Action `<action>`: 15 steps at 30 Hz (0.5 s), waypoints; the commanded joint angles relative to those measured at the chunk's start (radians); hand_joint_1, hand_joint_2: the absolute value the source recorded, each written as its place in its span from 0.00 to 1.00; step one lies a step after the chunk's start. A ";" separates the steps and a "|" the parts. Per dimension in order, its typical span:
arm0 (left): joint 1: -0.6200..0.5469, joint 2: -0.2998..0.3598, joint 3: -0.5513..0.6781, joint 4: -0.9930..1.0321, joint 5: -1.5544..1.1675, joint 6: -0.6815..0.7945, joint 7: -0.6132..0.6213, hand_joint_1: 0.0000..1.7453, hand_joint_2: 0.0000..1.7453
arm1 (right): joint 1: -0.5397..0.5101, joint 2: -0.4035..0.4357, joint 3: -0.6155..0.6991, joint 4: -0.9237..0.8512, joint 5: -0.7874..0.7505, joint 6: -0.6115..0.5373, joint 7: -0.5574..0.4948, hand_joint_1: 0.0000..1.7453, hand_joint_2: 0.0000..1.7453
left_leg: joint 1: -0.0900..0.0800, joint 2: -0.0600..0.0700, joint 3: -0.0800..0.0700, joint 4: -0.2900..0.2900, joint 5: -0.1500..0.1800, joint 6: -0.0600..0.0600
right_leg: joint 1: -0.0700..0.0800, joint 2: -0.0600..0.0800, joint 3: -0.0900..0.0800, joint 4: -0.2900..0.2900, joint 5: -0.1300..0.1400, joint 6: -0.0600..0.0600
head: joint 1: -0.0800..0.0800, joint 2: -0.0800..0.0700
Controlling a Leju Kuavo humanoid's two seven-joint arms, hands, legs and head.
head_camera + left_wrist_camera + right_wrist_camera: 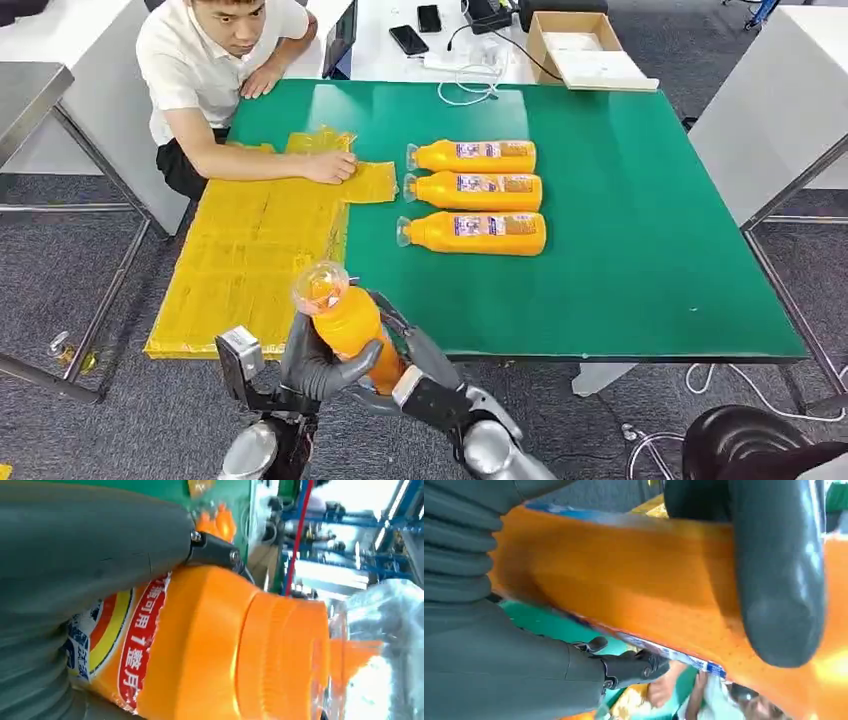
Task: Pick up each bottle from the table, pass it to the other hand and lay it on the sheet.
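Observation:
An orange bottle (pixel 345 318) with a clear cap stands upright in the air just off the table's front edge, by the yellow sheet's (pixel 240 270) near corner. My left hand (pixel 316 366) grips its body from the left, thumb across the front. From the right, my right hand (pixel 408 350) holds the same bottle low down. The left wrist view has the bottle's label and shoulder (pixel 200 645) under my thumb (pixel 95 545). The right wrist view has the bottle's side (pixel 634 590) between my fingers (pixel 779 580) and thumb. Three more orange bottles (pixel 478 190) lie side by side on the green table.
A person leans on the table's far left corner with a hand (pixel 332 167) pressing the sheet's far end. The green table (pixel 640 240) is bare right of the bottles. A cardboard box (pixel 580 48) and phones lie on the white desk behind.

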 commanded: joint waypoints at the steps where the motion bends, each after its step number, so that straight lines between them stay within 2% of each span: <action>1: 0.109 0.106 0.102 -0.129 -0.243 0.283 0.012 1.00 1.00 | 0.145 0.003 -0.024 -0.204 0.085 -0.120 -0.048 0.00 0.00 | 0.000 0.004 0.006 -0.002 -0.002 -0.002 | 0.000 0.002 0.003 0.000 -0.002 -0.003 | 0.001 0.000; 3: 0.095 0.105 0.123 -0.120 -0.376 0.376 0.015 1.00 1.00 | 0.159 0.013 -0.040 -0.233 0.086 -0.158 -0.054 0.00 0.00 | 0.001 0.005 0.001 0.000 -0.002 -0.003 | 0.002 0.003 -0.002 0.001 -0.001 -0.003 | -0.002 0.000; 6: 0.062 0.093 0.157 -0.101 -0.500 0.431 0.009 1.00 1.00 | 0.178 0.011 -0.058 -0.266 0.070 -0.175 -0.055 0.00 0.00 | 0.002 -0.003 -0.001 0.000 0.000 -0.002 | 0.002 -0.003 -0.001 0.000 -0.004 -0.002 | -0.001 0.000; 11: 0.011 0.094 0.211 -0.044 -0.741 0.513 0.069 1.00 1.00 | 0.200 0.035 -0.143 -0.301 0.038 -0.253 -0.091 0.00 0.00 | 0.001 -0.001 0.002 -0.001 0.000 -0.003 | 0.001 -0.004 0.001 0.001 -0.005 -0.002 | -0.001 0.000; 15: -0.002 0.100 0.251 -0.021 -0.758 0.520 0.073 1.00 1.00 | 0.201 0.040 -0.161 -0.299 0.027 -0.259 -0.088 0.00 0.00 | 0.000 0.001 0.002 -0.002 0.000 -0.002 | 0.000 -0.001 0.001 0.000 -0.003 -0.001 | -0.001 0.000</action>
